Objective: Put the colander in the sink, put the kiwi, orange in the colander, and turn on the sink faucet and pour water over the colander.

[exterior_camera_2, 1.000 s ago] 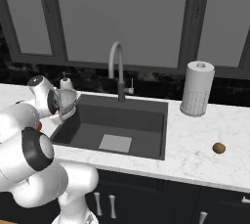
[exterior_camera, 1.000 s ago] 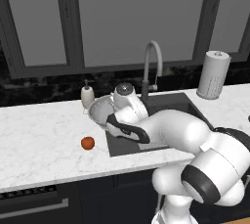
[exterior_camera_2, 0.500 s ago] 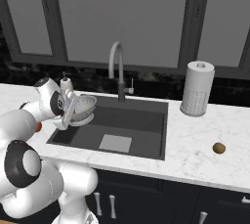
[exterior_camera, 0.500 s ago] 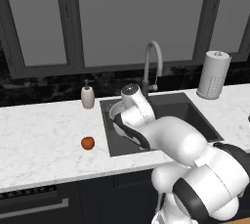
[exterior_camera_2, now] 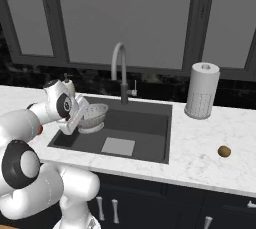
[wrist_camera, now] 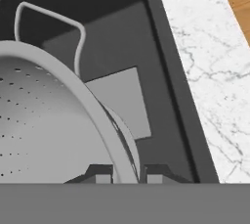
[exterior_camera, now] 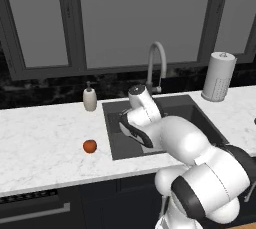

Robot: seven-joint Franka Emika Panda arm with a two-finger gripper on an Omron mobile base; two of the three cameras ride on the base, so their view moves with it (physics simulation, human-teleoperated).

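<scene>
Hand view: the gripper point(wrist_camera: 128, 173) is clamped on the rim of the colander point(wrist_camera: 44, 120), one dark finger tip on each side of the thin metal wall. The perforated bowl lies left of the fingers, and one wire loop handle point(wrist_camera: 51, 30) stands out past the rim. Beyond it are the dark floor of the sink point(wrist_camera: 161, 61) and its lighter square plate point(wrist_camera: 124, 100), with the marble counter point(wrist_camera: 205, 61) along the basin's edge.

In the right base view the gripper point(exterior_camera_2: 75, 118) holds the colander point(exterior_camera_2: 94, 117) over the left end of the sink point(exterior_camera_2: 150, 128), near the left wall. The bowl looks roughly upright, its opening upward; whether its base touches the floor cannot be told. The square plate point(exterior_camera_2: 119, 146) lies apart from it, toward the middle front of the basin.

On the counter left of the sink, in the left base view, sits the orange point(exterior_camera: 90, 146), well apart from the basin. The kiwi point(exterior_camera_2: 224, 151) rests on the counter point(exterior_camera_2: 210, 143) right of the sink.

Farther back, the sink faucet point(exterior_camera_2: 120, 73) rises behind the basin, its spout arching over the sink. A soap dispenser point(exterior_camera: 90, 98) stands at the back left, a paper towel roll point(exterior_camera_2: 202, 90) at the back right
</scene>
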